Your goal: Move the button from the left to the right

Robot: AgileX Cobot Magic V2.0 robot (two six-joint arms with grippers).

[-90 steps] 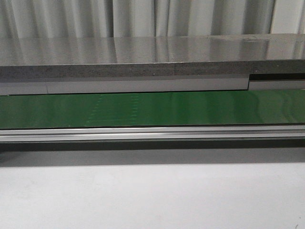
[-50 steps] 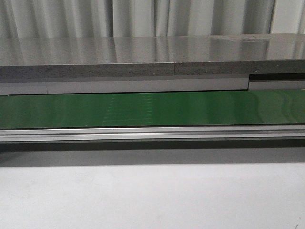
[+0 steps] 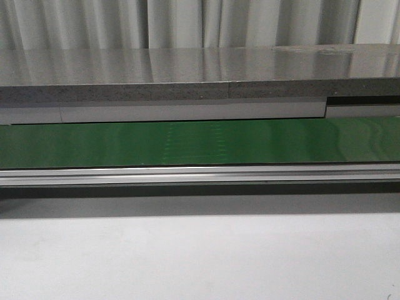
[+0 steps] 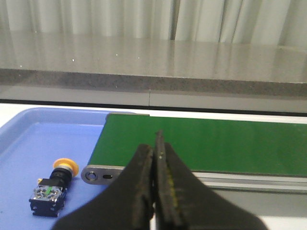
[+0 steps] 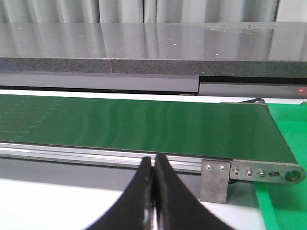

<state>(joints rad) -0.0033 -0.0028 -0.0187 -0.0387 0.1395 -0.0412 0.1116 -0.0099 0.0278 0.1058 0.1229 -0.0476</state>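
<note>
The button [image 4: 52, 184] was seen only in the left wrist view, lying on its side in a blue tray [image 4: 29, 139], its yellow-orange cap turned toward the 1 o'clock direction and its black boxy body, with bluish-green markings, at the 7 o'clock end. It was found near the tray's edge closest to the green conveyor belt [image 4: 206, 143], just beside the belt's metal end bracket [image 4: 98, 175] but apart from it. Nothing was gripped around it.

The left gripper [image 4: 154, 191] was held above the table in front of the belt, its two dark fingers [image 4: 139, 191] pressed together with no gap between them and nothing caught inside. The button lay at about 9 o'clock from the fingertips, well apart from them.

The right gripper [image 5: 153, 191] was likewise clenched empty, its fingers [image 5: 168, 196] meeting along a thin seam. Beyond it the belt was seen to end at a metal bracket with screws [image 5: 249, 171], and a green surface [image 5: 283, 191] was visible at about 3 o'clock of that end.

In the front view, only the belt [image 3: 200, 142], its aluminium rail [image 3: 200, 174], the grey stone-like ledge [image 3: 156, 92] behind it and the pale tabletop [image 3: 200, 256] were shown; neither gripper nor the button was caught there.
</note>
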